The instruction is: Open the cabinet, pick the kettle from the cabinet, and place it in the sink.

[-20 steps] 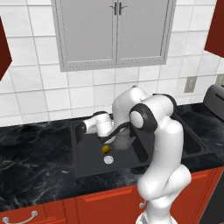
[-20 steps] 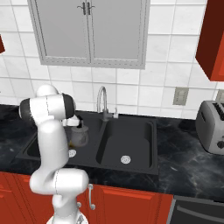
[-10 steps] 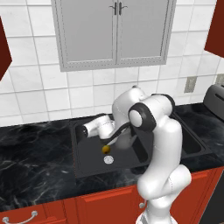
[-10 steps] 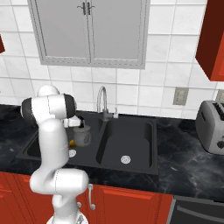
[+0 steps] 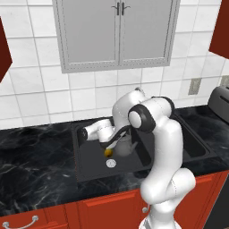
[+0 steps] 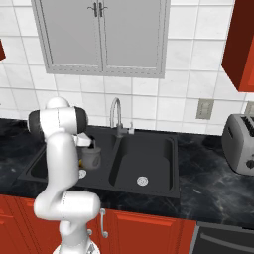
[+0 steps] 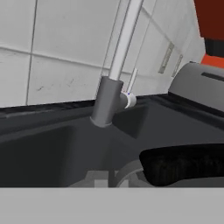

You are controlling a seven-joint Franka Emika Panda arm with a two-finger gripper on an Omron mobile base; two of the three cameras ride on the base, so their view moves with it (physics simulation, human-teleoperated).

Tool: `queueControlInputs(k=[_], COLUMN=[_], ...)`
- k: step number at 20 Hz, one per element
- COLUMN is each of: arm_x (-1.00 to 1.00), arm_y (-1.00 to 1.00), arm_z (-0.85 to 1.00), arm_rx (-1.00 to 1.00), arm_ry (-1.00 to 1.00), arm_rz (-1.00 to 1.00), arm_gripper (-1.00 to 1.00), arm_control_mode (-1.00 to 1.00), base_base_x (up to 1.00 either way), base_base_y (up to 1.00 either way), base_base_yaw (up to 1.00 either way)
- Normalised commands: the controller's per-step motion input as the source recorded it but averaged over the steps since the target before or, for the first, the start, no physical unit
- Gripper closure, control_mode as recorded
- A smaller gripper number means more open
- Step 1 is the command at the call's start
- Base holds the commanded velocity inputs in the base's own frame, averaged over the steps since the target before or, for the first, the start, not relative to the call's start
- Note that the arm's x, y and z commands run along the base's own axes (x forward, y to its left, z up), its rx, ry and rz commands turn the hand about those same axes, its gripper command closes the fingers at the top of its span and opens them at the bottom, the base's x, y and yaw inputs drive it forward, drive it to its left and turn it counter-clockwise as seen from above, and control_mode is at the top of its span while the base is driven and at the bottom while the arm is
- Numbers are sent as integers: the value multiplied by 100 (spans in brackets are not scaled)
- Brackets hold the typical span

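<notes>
The black marble tabletop (image 5: 36,165) runs across the middle of both base views, with white wall tiles behind it and a grey double-door cupboard (image 5: 117,33) at the top centre. Red base cupboards (image 6: 149,233) line the bottom edge of both views. In the right base view a red wall cabinet (image 6: 240,44) hangs at the upper right, and a silver toaster (image 6: 239,144) stands on the tabletop at the right edge.

The sink (image 5: 89,167) sits in the centre of the left base view, a black double basin sunk into the tabletop; in the right base view its right basin (image 6: 149,163) lies bare with a round silver drain. A curved silver faucet (image 6: 116,116) rises behind the divider, and in the hand view it stands tall at upper centre.

The white arm bends down from the lower right of the left base view into the left basin. The kettle (image 5: 125,145) sits low inside that basin, near the drain; in the right base view it appears as a grey pot (image 6: 92,156) just right of the arm. The jaws (image 5: 117,135) are at the kettle's top, closed almost fully; they seem pinched on its handle, though the arm hides the contact. A small yellow object (image 5: 108,152) lies just beside the kettle.
</notes>
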Motion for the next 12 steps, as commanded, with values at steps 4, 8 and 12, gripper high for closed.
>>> queueControlInputs(k=[4, 8, 12], arm_x=[-17, -17, -16], arm_y=[0, 0, 0], arm_z=[-58, -62, -59], arm_rx=[11, 12, 13], arm_ry=[-17, -17, -18], arm_rz=[-4, -4, -3], arm_gripper=[100, 100, 100], arm_control_mode=[-100, -100, -100], base_base_x=[0, 0, 0], base_base_y=[0, 0, 0], base_base_yaw=[0, 0, 0])
